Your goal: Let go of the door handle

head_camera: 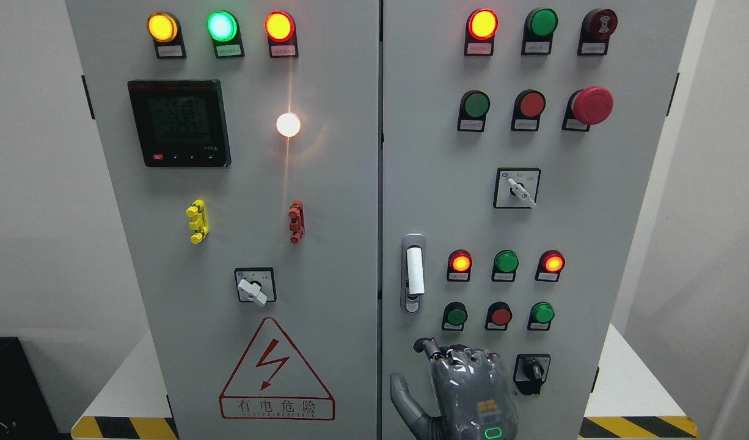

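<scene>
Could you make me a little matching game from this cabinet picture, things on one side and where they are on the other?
Things:
1. door handle
2. right hand
3. warning triangle
4. digital meter

Places:
A. upper part of the left door
B. bottom of the right door, holding nothing
C. left edge of the right door, untouched
D. lower part of the left door

Pairs: 1-C, 2-B, 3-D, 4-A

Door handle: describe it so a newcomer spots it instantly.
Go to the cabinet's right door, to its left edge beside the centre seam. The door handle is a vertical silver plate carrying a white lever, left of the lower lamps; nothing else there is long and white.
</scene>
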`<state>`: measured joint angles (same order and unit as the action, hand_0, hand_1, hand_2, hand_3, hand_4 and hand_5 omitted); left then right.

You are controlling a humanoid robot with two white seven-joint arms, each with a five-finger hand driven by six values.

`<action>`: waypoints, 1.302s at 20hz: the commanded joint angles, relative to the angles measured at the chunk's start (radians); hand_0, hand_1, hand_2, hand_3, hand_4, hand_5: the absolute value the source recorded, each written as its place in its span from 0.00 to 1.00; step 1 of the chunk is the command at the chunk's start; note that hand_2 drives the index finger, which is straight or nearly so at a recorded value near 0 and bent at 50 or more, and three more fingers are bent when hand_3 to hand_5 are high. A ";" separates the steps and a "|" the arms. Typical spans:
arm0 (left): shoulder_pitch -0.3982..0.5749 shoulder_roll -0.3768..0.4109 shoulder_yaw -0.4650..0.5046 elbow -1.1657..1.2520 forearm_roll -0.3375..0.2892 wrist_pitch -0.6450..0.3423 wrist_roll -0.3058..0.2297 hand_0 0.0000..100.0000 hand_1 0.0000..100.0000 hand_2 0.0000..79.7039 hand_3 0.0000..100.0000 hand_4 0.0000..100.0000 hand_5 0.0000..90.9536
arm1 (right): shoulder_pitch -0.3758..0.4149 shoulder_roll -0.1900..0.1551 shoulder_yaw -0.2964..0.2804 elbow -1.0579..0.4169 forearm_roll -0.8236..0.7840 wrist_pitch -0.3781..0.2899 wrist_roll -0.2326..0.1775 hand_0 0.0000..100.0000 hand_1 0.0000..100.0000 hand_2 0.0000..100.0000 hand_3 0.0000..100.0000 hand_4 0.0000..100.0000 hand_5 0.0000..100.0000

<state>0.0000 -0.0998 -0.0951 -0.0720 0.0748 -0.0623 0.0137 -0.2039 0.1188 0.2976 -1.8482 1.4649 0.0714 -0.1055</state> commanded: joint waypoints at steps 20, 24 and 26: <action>0.017 0.000 0.000 0.000 -0.001 -0.001 0.000 0.12 0.56 0.00 0.00 0.00 0.00 | -0.126 0.009 -0.009 -0.034 0.006 0.016 0.118 0.35 0.19 0.92 1.00 1.00 0.96; 0.017 0.000 0.000 0.000 0.000 -0.001 0.000 0.12 0.56 0.00 0.00 0.00 0.00 | -0.164 0.009 -0.008 -0.003 0.009 0.062 0.118 0.34 0.20 0.92 1.00 1.00 0.96; 0.017 0.000 0.000 0.000 0.000 -0.001 0.000 0.12 0.56 0.00 0.00 0.00 0.00 | -0.176 0.009 -0.009 0.009 0.006 0.073 0.118 0.33 0.21 0.92 1.00 1.00 0.96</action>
<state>0.0000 -0.0998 -0.0951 -0.0720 0.0748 -0.0622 0.0137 -0.3361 0.1252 0.2901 -1.8812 1.4706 0.1264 0.0126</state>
